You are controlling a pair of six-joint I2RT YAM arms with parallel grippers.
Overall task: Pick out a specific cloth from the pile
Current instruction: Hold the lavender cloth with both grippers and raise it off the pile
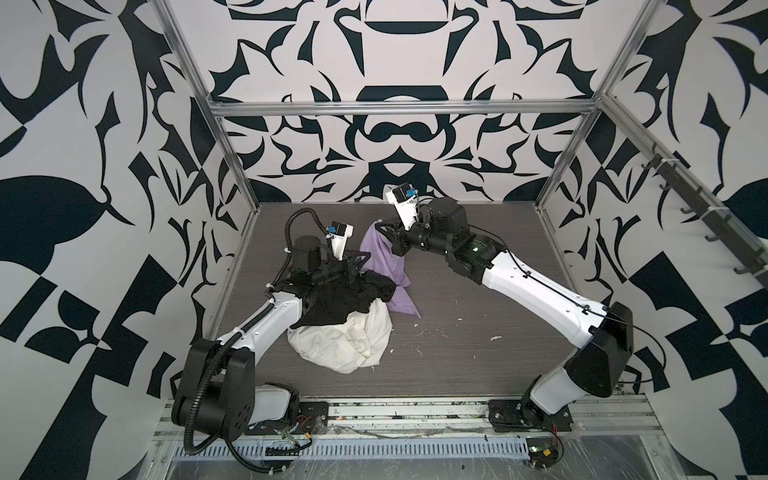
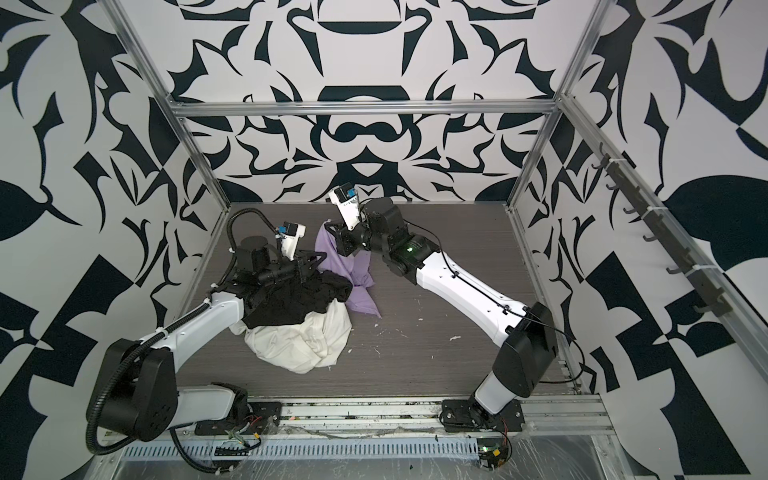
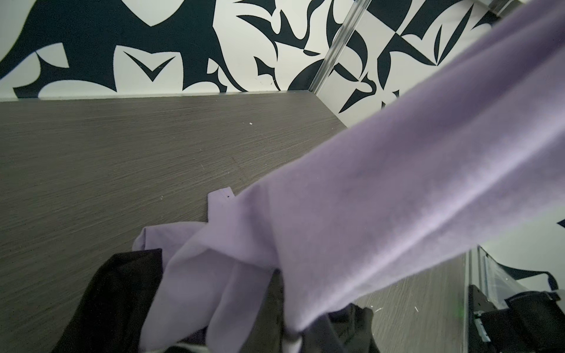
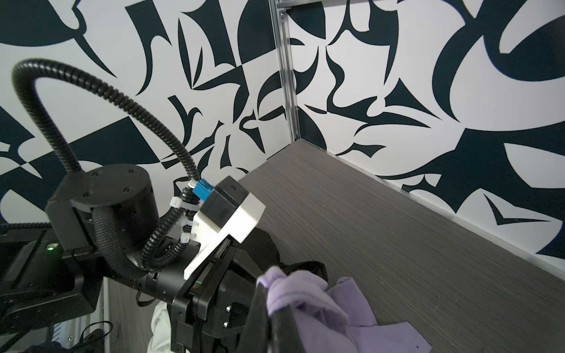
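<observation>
Right pincer (image 1: 379,226) is clamping the top corner of the cloth (image 1: 376,249), holding it raised over the rear middle of the surface (image 1: 478,291). I am seeing the lavender fabric hanging from there and trailing down to the surface just beside the pile (image 1: 349,328). There its lower part is touching the black garment (image 1: 340,295), which is lying over the cream-white garment (image 1: 332,349). Left pincer (image 1: 362,259) is meeting the cloth's left edge partway down.

I am getting the grip itself only from the right wrist view: the cloth (image 4: 284,285) is bulging out in a knot between the two dark fingers (image 4: 261,305) of the right pincer (image 4: 272,314).

I am finding the left wrist view mostly filled by the cloth (image 3: 397,183) stretching across it. Folds are gathering at the one finger (image 3: 275,305) showing, and I am recording the left pincer as closed on that fabric. I am not making out its second finger.

In both top views the left pincer's tips are merging with the dark garment behind them, and the left arm is covering the pile's left side. The cloth's lowest end is being cut off by the frame edge in the right wrist view. White scraps (image 1: 494,338) are lying scattered on the surface, too small to identify.
</observation>
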